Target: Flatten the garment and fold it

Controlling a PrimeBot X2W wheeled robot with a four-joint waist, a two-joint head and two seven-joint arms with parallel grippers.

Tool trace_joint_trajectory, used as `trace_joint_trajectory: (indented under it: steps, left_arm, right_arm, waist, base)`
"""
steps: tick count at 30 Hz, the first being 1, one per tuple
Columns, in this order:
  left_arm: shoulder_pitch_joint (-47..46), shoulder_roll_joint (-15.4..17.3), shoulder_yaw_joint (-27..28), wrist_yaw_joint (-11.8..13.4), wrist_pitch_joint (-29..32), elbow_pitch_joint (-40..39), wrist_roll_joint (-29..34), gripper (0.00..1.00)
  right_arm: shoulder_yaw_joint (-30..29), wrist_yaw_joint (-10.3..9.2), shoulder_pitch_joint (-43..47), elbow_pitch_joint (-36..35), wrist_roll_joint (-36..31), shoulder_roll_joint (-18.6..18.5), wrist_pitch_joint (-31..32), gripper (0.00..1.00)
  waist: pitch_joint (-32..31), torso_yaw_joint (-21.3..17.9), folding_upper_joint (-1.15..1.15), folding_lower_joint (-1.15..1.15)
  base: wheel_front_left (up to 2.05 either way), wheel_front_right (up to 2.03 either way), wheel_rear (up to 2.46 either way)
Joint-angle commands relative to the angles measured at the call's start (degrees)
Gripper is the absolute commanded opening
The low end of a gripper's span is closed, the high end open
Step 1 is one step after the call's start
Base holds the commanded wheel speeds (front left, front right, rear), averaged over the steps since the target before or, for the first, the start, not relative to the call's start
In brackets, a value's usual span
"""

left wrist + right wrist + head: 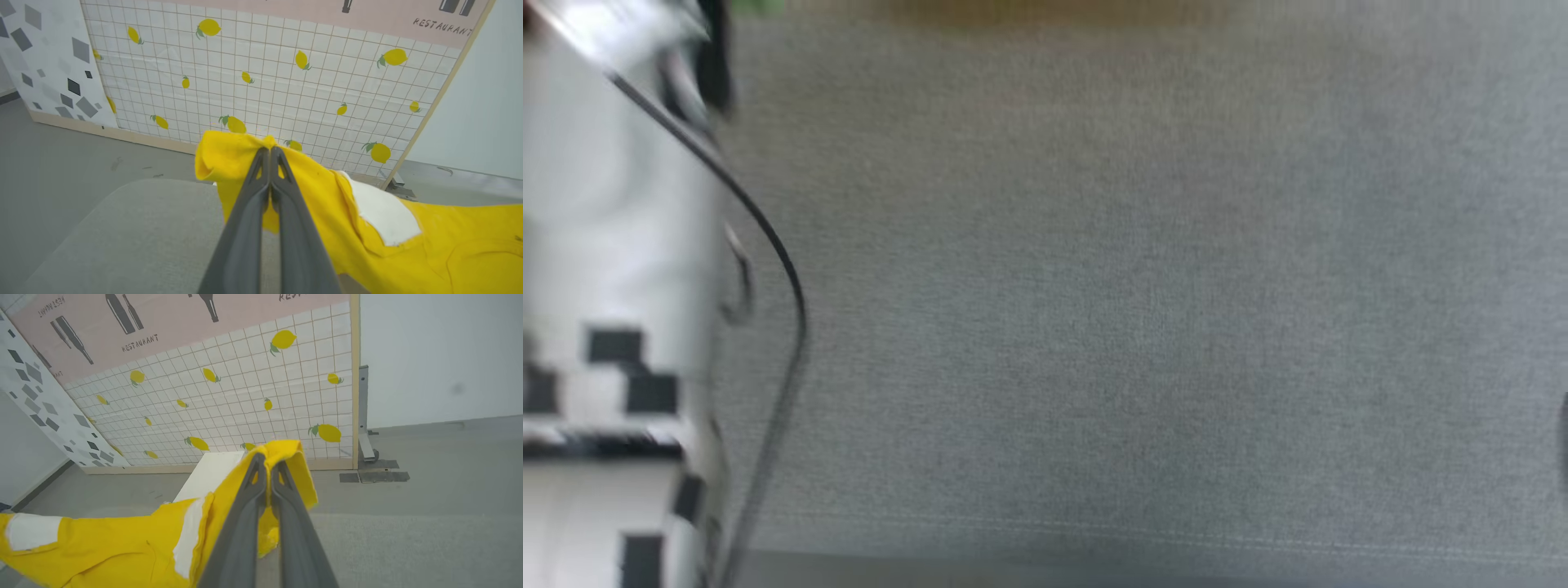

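The garment [408, 253] is a bright yellow T-shirt with white patches, stretched above a grey padded surface [135, 241]. My left gripper [269, 153] is shut on a bunched yellow edge of it; the cloth trails away to the right in the left wrist view. In the right wrist view the garment [102, 547] runs off to the lower left, and my right gripper [265, 459] is shut on another raised edge, a yellow flap hanging beside the fingers [241, 522].
The head view is blurred: grey fabric surface [1143, 310], with a pale forearm [605, 245] carrying black square marks and a dark cable [768, 245] at the left. A tiled panel with lemons [265, 81] stands behind, on a grey floor [429, 465].
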Motion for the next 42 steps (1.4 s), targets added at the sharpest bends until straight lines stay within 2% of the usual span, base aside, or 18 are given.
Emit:
trace_joint_trajectory:
  steps: [1,5,7,12,19,26,32,37,42]
  left_arm:
    - [4.03,-0.73,0.19,-0.60,-1.17,0.66,-0.94,0.00]
    - [15.81,-2.81,0.02,-1.61,-3.33,1.58,-2.64,0.00]
    - [21.72,-3.67,0.16,-1.82,-4.24,1.47,-3.51,0.00]
    - [34.94,-5.09,1.13,-1.46,-5.56,0.39,-5.78,0.00]
    - [49.22,-5.34,3.58,1.53,-5.52,-4.63,-8.27,0.00]
    - [58.08,-3.42,5.34,5.87,-2.65,-10.60,-8.52,0.00]
    - [61.10,-0.84,4.52,11.96,0.35,-16.22,-4.57,0.00]
    - [61.83,0.76,1.36,14.54,4.42,-20.11,-0.69,0.00]
    - [61.89,0.79,-0.23,15.18,6.08,-21.78,0.36,0.00]
  right_arm:
    - [-0.62,-0.09,4.27,-0.79,2.18,-0.02,-0.97,0.00]
    - [-2.18,-0.09,18.34,-3.71,7.78,1.32,-2.53,0.00]
    - [-0.87,-0.09,25.94,-5.64,7.14,0.82,-2.83,0.00]
    - [-3.79,-0.09,42.63,-9.11,8.83,2.61,-2.29,0.00]
    - [-9.77,-0.09,58.34,-14.57,4.19,4.98,0.13,0.00]
    - [-14.85,-0.09,64.99,-22.00,-1.29,6.50,5.49,0.00]
    - [-16.97,-0.09,68.29,-31.20,-7.33,7.43,12.44,0.00]
    - [-11.84,-0.09,67.98,-35.11,-12.08,7.76,21.25,0.00]
    - [-4.37,-0.09,65.58,-32.74,-15.67,6.03,30.93,0.00]
  waist:
    - [-5.62,1.66,0.00,-0.01]
    - [-10.93,2.25,0.00,-0.01]
    - [-12.97,2.33,0.00,-0.01]
    - [-16.31,2.23,0.00,-0.01]
    - [-18.22,0.55,0.00,-0.01]
    - [-18.66,-0.22,0.00,-0.01]
    - [-18.56,-0.06,0.00,-0.01]
    - [-17.89,-0.60,0.00,-0.01]
    - [-16.70,-0.88,0.00,-0.01]
  base:
    - [0.00,0.00,0.00]
    - [0.00,0.00,0.00]
    - [0.00,0.00,0.00]
    - [0.00,0.00,0.00]
    - [0.00,0.00,0.00]
    - [0.00,0.00,0.00]
    - [0.00,0.00,0.00]
    - [0.00,0.00,0.00]
    - [0.00,0.00,0.00]
